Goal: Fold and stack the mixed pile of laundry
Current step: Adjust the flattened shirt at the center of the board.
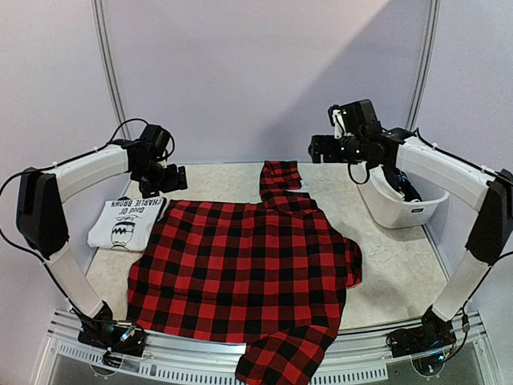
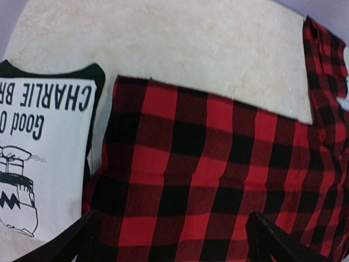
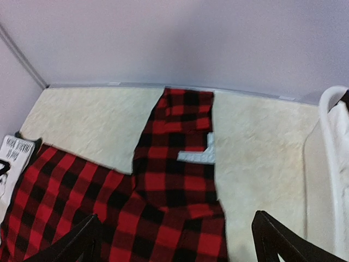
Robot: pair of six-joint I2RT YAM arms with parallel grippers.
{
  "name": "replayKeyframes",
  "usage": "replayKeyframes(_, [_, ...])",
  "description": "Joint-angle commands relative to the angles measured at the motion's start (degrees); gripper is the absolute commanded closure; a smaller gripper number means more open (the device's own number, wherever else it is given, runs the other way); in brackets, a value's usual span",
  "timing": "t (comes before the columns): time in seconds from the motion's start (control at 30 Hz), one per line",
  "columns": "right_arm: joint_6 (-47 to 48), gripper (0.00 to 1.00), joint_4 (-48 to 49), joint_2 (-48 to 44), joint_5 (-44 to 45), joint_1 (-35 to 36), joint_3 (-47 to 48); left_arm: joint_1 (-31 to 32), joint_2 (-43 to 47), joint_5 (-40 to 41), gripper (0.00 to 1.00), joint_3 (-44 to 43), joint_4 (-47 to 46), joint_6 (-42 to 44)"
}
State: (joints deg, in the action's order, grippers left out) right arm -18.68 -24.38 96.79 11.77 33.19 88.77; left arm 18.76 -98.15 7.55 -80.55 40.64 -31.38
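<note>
A red-black plaid garment (image 1: 248, 273) lies spread flat across the table, one sleeve reaching the back (image 1: 280, 180) and another hanging over the front edge (image 1: 284, 357). It fills the left wrist view (image 2: 207, 180) and shows in the right wrist view (image 3: 174, 180) with a white patch (image 3: 199, 154). A folded white T-shirt with black print (image 1: 126, 222) lies at the left, also in the left wrist view (image 2: 38, 158). My left gripper (image 1: 168, 178) hovers open above the plaid's back left corner, empty. My right gripper (image 1: 321, 148) hovers open above the back sleeve, empty.
A white plastic tub (image 1: 401, 204) with dark clothes inside stands at the back right; its rim shows in the right wrist view (image 3: 332, 164). The cream table surface (image 1: 393, 265) lies bare to the right of the plaid. Walls close the back.
</note>
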Motion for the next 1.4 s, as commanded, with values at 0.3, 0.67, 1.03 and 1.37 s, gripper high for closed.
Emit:
replayKeyframes(0.3, [-26.42,0.28,-20.93,7.0,-12.08,7.35,-5.48,4.97,5.92,-7.11,0.1,18.13,0.45,7.98])
replayKeyframes(0.67, [-24.95,0.28,-26.98,20.34,-15.58,7.38,2.22,5.23,-0.61,-11.14,0.12,20.15,-2.49,7.48])
replayKeyframes(1.03, [-21.05,0.28,-30.28,25.39,-16.71,2.26,1.65,8.13,-7.49,-14.02,0.14,18.27,-5.01,3.07])
replayKeyframes(1.37, [-12.85,0.28,-31.74,29.51,-19.02,-8.37,5.3,14.19,-18.42,-17.83,0.15,6.4,-3.86,-4.48])
